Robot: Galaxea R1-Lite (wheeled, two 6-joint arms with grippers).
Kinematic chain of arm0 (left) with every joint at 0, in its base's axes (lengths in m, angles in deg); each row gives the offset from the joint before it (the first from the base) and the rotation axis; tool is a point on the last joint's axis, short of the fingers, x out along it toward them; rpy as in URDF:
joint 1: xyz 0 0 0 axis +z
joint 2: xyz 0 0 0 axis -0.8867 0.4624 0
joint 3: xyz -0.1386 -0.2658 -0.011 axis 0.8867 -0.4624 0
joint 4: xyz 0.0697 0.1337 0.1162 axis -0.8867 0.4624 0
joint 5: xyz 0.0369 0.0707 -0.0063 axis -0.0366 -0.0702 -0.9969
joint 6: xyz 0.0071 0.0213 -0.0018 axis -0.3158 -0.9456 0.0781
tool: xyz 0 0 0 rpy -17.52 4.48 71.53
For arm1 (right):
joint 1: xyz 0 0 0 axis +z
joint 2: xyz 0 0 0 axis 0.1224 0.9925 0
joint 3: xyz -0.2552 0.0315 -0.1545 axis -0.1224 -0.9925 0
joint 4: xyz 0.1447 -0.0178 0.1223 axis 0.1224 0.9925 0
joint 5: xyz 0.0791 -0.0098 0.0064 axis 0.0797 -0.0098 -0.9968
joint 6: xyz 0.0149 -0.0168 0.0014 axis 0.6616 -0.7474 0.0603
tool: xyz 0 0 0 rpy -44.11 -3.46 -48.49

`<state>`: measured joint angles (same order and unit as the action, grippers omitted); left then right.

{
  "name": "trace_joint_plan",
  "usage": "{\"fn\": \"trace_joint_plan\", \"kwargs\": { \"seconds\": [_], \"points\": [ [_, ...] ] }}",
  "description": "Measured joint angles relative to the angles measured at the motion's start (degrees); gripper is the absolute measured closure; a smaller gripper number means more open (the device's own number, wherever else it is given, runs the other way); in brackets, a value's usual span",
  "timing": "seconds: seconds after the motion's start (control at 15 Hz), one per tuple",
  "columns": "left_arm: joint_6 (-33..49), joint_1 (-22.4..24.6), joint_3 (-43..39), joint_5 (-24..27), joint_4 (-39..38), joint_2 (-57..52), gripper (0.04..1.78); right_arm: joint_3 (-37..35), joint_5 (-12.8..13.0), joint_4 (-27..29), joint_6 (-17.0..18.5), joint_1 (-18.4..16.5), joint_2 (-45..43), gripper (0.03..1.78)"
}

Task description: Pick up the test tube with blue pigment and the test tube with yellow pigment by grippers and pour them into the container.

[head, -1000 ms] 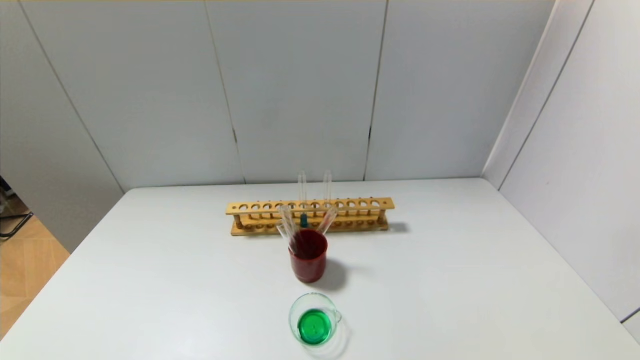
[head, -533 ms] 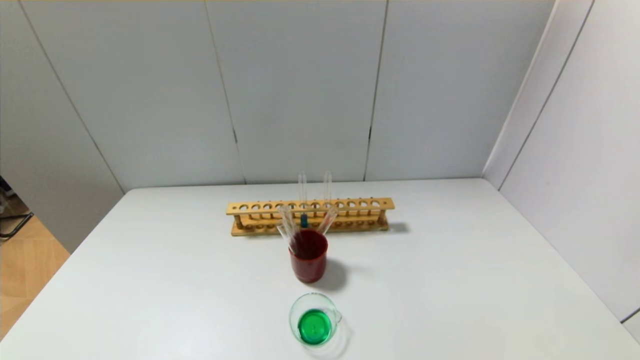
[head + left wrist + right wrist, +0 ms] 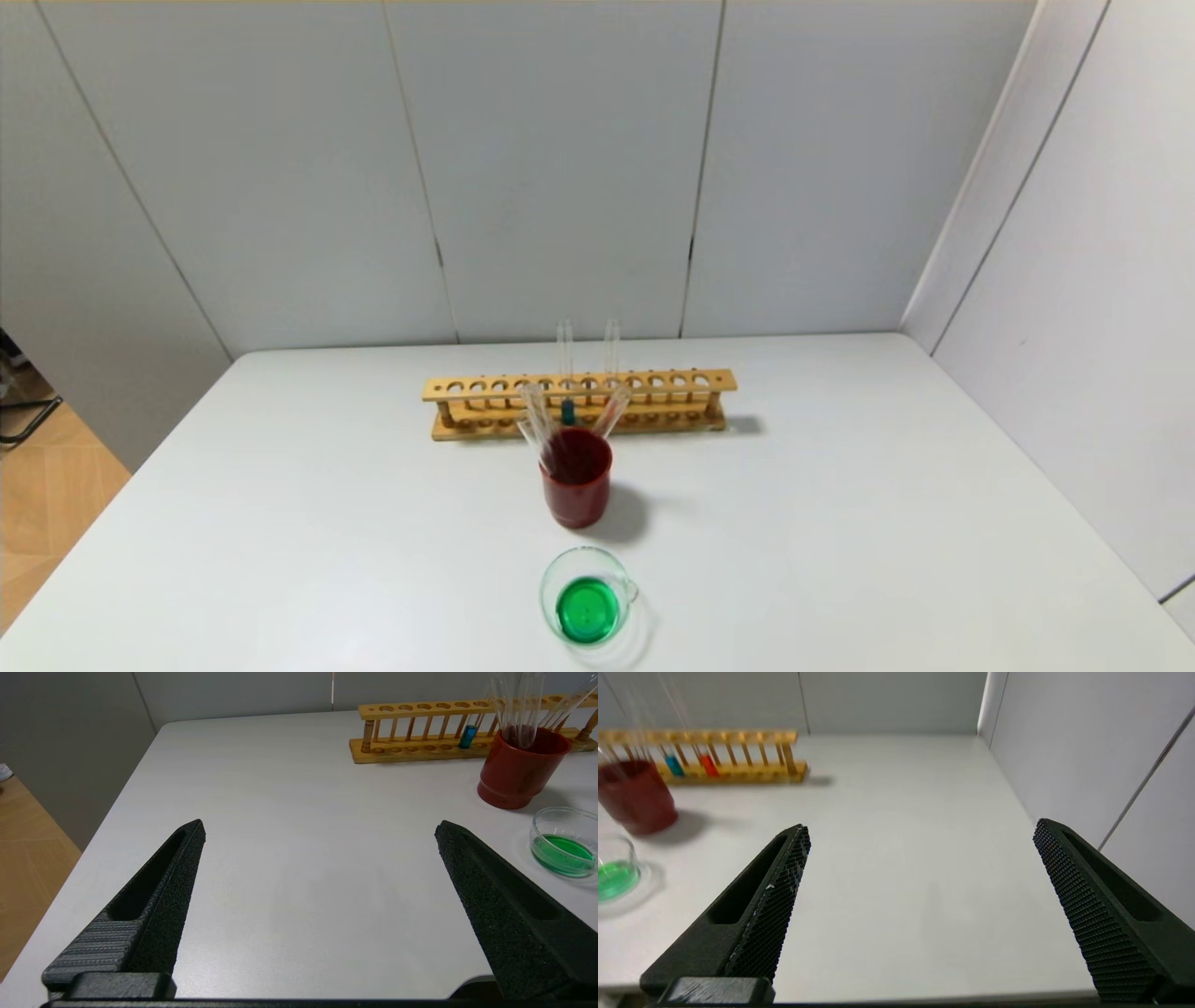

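Note:
A test tube with blue pigment (image 3: 567, 411) stands upright in the wooden rack (image 3: 672, 381); it also shows in the left wrist view (image 3: 467, 736) and the right wrist view (image 3: 674, 765). No tube with yellow pigment is in view. The container (image 3: 551, 571) is a low clear glass dish near the table's front edge, holding green liquid. My left gripper (image 3: 320, 828) is open and empty over the bare table left of the container (image 3: 537, 826). My right gripper (image 3: 922, 828) is open and empty over the table right of the container (image 3: 627, 848). Neither gripper shows in the head view.
A dark red cup (image 3: 577, 495) with several empty glass tubes stands between the rack and the dish. A tube with orange-red liquid (image 3: 709, 765) stands in the rack beside the blue one. Grey wall panels close in behind and on the right.

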<state>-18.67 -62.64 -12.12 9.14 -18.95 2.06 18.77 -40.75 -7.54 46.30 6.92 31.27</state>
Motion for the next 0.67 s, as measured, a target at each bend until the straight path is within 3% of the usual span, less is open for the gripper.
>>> {"fn": "trace_joint_plan", "kwargs": {
  "seconds": [0.27,0.67],
  "points": [
    [0.0,0.0,0.0,0.0,0.0,0.0,0.08,-2.6,-0.6,-0.6,-2.1,0.0,-0.3,0.07],
    [0.0,0.0,0.0,0.0,0.0,0.0,0.08,-2.9,-0.5,-1.3,-1.3,0.0,-0.4,0.07]
  ]
}}
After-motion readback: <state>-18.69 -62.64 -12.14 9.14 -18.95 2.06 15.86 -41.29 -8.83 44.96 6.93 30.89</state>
